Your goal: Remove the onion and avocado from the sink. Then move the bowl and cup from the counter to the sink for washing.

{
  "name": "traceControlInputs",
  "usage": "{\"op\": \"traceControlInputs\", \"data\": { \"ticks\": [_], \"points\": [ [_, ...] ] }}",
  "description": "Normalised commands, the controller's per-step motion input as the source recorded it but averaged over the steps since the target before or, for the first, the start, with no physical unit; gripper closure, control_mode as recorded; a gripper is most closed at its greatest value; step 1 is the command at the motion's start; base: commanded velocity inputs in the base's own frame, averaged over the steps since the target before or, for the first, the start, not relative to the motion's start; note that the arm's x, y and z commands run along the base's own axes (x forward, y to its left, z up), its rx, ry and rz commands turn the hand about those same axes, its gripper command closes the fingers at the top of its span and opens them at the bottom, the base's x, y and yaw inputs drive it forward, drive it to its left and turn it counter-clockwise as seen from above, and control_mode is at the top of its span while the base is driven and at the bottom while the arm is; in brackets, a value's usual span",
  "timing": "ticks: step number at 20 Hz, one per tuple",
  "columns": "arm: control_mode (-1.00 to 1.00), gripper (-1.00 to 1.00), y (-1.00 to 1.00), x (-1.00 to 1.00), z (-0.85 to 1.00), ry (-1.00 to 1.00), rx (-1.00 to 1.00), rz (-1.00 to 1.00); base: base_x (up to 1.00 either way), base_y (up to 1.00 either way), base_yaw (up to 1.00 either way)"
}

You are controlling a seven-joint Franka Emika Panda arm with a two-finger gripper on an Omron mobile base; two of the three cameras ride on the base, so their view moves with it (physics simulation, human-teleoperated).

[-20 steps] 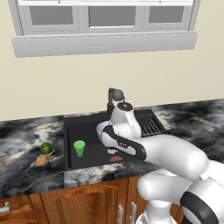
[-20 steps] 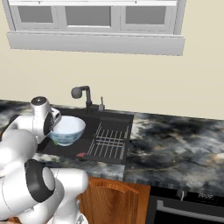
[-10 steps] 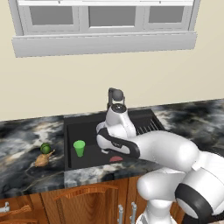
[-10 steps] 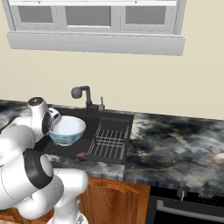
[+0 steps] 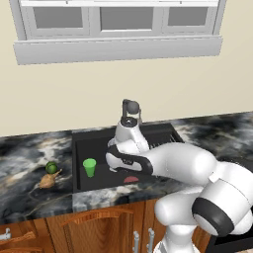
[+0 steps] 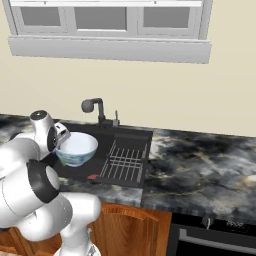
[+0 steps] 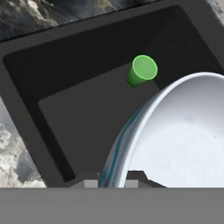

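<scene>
The cup (image 5: 89,167) stands upright in the sink (image 5: 99,143), left of the white arm (image 5: 163,165). The avocado (image 5: 51,167) and onion (image 5: 47,181) lie touching on the tabletop (image 5: 20,192), left of the sink.

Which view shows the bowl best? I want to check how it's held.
The right base view: the whole bowl hangs over the sink. The hand view shows the gripper pinching its rim; the arm hides it in the left base view.
</scene>
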Motion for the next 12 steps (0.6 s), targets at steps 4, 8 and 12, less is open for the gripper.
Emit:
{"op": "traceControlInputs", "data": {
  "ticks": [4,8,12],
  "points": [
    [-1.00,1.00,0.07,0.05,-0.04,0.00,0.02,-0.08,0.00,0.00,0.00],
    [-1.00,1.00,0.07,0.10,-0.04,0.00,0.01,-0.07,0.00,0.00,0.00],
    [-1.00,1.00,0.08,0.13,-0.04,0.00,0.00,-0.07,0.00,0.00,0.00]
  ]
}}
